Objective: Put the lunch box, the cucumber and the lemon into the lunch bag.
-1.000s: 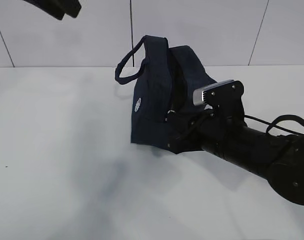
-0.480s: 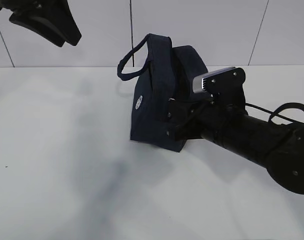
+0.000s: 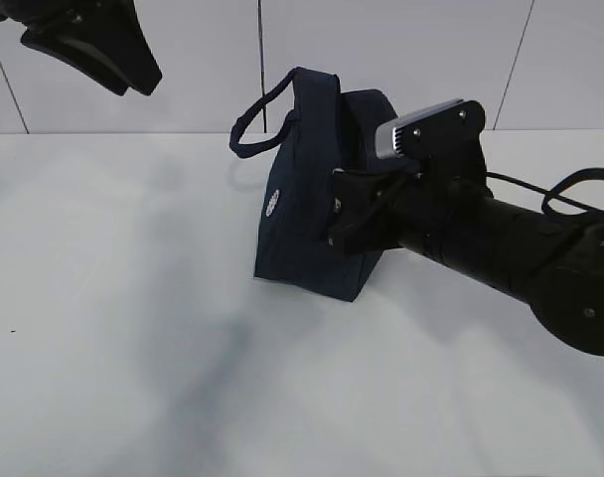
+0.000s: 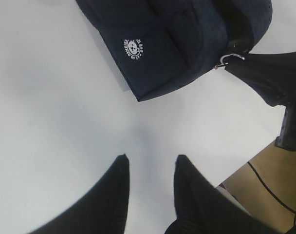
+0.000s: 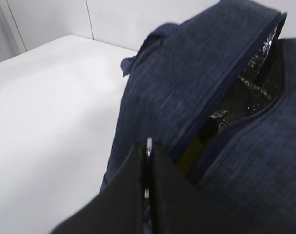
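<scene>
Dark navy boxy fabric lunch bag at centre of plain white counter, silvery lining visible through open top. Right tool clenched on silver ring pull. Left tool released, high at 10 o'clock. White panelled wall at 12 o'clock.

You saw a dark navy lunch bag bearing 1 round white logo, silver lining inside, on a plain white table.
</scene>
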